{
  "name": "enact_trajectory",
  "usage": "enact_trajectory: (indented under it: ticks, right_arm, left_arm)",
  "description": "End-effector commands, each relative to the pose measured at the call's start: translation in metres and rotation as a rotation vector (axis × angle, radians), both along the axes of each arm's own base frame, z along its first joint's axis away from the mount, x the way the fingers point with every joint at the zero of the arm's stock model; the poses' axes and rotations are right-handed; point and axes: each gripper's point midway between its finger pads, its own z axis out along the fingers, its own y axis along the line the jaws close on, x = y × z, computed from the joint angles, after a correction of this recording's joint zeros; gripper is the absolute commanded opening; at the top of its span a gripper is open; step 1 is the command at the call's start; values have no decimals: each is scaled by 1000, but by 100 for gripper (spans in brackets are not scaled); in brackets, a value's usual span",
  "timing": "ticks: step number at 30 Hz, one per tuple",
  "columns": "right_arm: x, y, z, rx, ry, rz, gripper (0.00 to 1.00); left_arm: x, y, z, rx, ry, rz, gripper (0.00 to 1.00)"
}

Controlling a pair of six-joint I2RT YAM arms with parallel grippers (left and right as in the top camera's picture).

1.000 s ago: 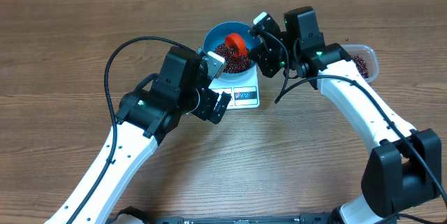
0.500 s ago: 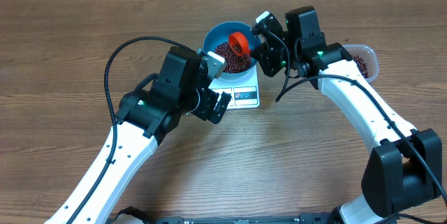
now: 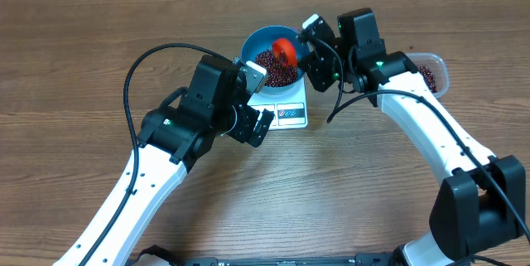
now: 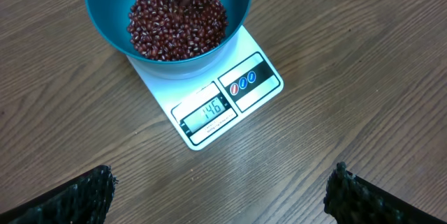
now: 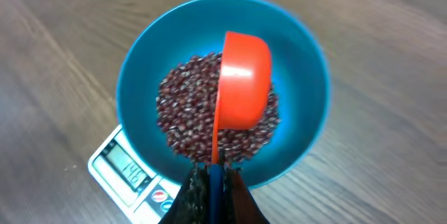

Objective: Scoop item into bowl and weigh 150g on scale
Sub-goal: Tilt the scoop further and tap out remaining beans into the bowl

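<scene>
Wood-grain bench [image 3: 74, 42], overhead: the teal bowl [image 3: 248, 42] of beans [image 3: 273, 71] sits on the scale [image 3: 291, 115]. Left wrist: the left gripper [image 4: 222, 192] has its jaws spread wide and empty. The display reads 146, so only a few grams seem left. Right wrist: the right gripper [image 5: 212, 178] has its jaws pinched on the orange scoop [image 5: 241, 77], tipped over the glossy red-brown heap.

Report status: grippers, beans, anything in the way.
Status: left gripper open and empty beside scale; right gripper shut on scoop, tipped over bowl; beans in bowl, display reads 146; nothing in the way.
</scene>
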Motion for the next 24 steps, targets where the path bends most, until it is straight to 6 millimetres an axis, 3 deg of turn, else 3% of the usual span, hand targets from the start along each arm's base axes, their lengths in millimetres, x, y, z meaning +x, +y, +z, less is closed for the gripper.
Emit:
enact_trajectory:
  ticks: [1, 24]
  right_arm:
    - [-2, 3, 29, 2, -69, 30, 4]
    - [-6, 7, 28, 6, -61, 46, 4]
  left_arm:
    - [0, 0, 4, -3, -14, -17, 100]
    - [0, 0, 4, -3, -14, -17, 100]
